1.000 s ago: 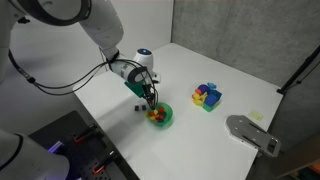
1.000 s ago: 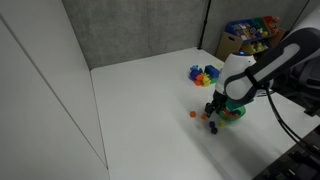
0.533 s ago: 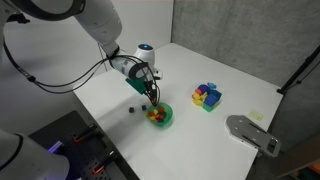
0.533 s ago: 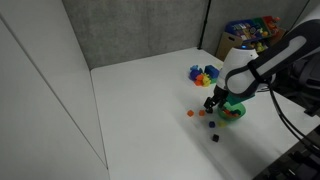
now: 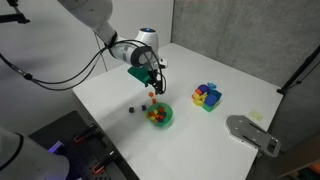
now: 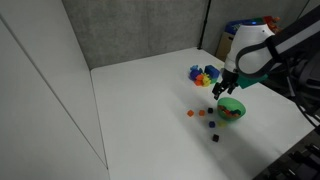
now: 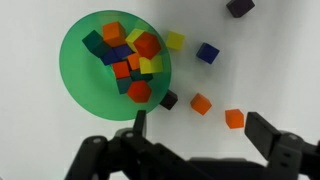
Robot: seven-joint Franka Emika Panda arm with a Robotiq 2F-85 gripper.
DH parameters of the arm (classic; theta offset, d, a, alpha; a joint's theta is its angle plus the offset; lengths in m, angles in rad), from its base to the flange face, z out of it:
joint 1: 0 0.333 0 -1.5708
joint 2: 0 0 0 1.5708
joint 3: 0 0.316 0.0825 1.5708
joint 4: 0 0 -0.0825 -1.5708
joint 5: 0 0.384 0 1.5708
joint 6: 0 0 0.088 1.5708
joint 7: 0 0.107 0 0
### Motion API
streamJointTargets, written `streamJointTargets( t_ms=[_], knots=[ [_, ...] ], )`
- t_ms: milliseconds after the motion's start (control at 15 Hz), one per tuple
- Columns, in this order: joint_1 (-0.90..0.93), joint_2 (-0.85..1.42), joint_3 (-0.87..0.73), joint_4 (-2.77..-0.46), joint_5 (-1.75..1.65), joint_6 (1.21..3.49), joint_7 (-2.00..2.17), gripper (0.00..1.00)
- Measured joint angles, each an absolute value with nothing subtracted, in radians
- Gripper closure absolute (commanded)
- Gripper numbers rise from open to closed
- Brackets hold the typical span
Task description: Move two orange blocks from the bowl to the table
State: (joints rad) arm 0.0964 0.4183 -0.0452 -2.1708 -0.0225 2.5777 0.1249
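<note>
The green bowl (image 7: 78, 78) holds several cubes, some of them orange, with red, yellow, green and blue ones. It shows in both exterior views (image 5: 169, 119) (image 6: 234, 103). Two orange blocks (image 7: 201, 104) (image 7: 235, 119) lie on the white table (image 7: 285, 70) just outside the bowl. Both of them show in an exterior view (image 6: 190, 113). My gripper (image 7: 203, 135) is open and empty, above these two blocks. It hangs well above the table (image 5: 155, 82) (image 6: 222, 90).
A small dark block (image 7: 169, 100) lies by the bowl's rim. A yellow cube (image 7: 175, 41), a blue cube (image 7: 207, 52) and another dark cube (image 7: 239, 6) lie further out. A blue-yellow-red block cluster (image 5: 207, 96) (image 6: 204, 74) and a grey device (image 5: 250, 133) sit on the table.
My gripper has lifted from low beside the bowl to well above the table. The small blocks beside the bowl are now uncovered.
</note>
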Motion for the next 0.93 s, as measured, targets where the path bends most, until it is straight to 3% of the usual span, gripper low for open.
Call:
streamJointTargets(
  t_ms=[933],
  knots=[
    [0.023, -0.061, -0.053, -2.245, -0.076, 2.163, 0.120, 0.00]
  ],
)
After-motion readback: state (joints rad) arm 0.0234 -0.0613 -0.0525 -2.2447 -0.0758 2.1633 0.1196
